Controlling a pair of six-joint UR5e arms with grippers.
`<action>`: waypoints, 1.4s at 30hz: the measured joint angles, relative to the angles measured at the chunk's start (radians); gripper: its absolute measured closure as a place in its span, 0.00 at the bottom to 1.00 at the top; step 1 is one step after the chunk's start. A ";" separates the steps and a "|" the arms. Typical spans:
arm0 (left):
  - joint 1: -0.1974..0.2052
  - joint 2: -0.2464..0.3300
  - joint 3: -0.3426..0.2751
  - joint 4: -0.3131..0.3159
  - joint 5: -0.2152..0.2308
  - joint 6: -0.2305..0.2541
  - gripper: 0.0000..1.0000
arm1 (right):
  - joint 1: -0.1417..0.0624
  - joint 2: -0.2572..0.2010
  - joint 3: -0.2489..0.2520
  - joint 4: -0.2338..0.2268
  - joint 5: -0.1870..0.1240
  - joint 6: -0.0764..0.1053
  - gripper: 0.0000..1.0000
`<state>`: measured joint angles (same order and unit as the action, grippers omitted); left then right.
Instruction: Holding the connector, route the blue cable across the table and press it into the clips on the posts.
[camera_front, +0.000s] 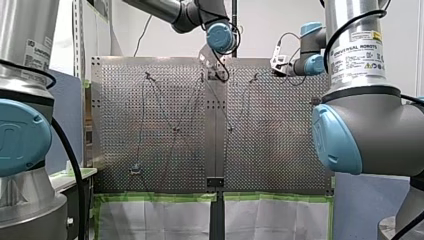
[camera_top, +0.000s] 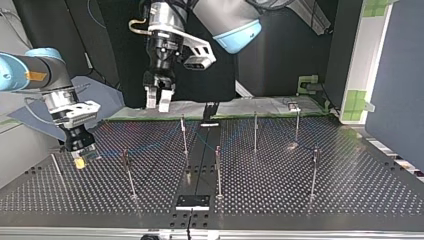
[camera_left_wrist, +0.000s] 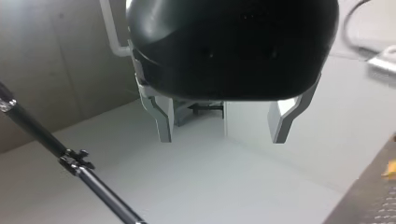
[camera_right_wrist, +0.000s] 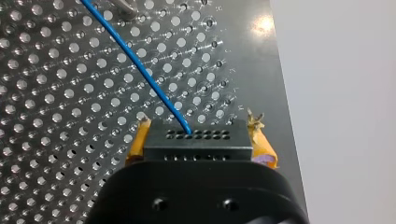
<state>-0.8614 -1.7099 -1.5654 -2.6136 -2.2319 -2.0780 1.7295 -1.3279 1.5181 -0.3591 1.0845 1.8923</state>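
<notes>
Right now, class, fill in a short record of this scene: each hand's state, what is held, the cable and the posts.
Right hand: shut on the connector, low over the table
Left hand: open, holding nothing, raised
Blue cable: leaves the connector and runs over the perforated table
Posts: several, upright
Cable in clips: cannot tell

In the front view, a white label (camera_front: 357, 52) on my right arm (camera_front: 360, 115) is showing the brand "UNIVERSAL ROBOTS", with small yellow warning signs beside print too fine to read. A second label (camera_front: 36, 56) on my left arm (camera_front: 22, 135) is showing "UNIVERSAL", partly cut off.
</notes>
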 joint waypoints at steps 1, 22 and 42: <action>-0.003 -0.006 -0.010 0.010 0.007 -0.010 0.00 | 0.000 0.000 0.000 0.000 0.000 -0.001 1.00; -0.005 -0.036 -0.195 0.195 0.044 -0.109 0.00 | 0.008 0.000 0.000 0.005 0.000 -0.003 1.00; -0.005 -0.205 -0.367 0.368 0.045 -0.217 0.00 | 0.012 0.000 0.000 0.006 0.000 -0.005 1.00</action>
<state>-0.8668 -1.9149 -1.9328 -2.2460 -2.1864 -2.2955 1.7418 -1.3276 1.5182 -0.3531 1.0847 1.8871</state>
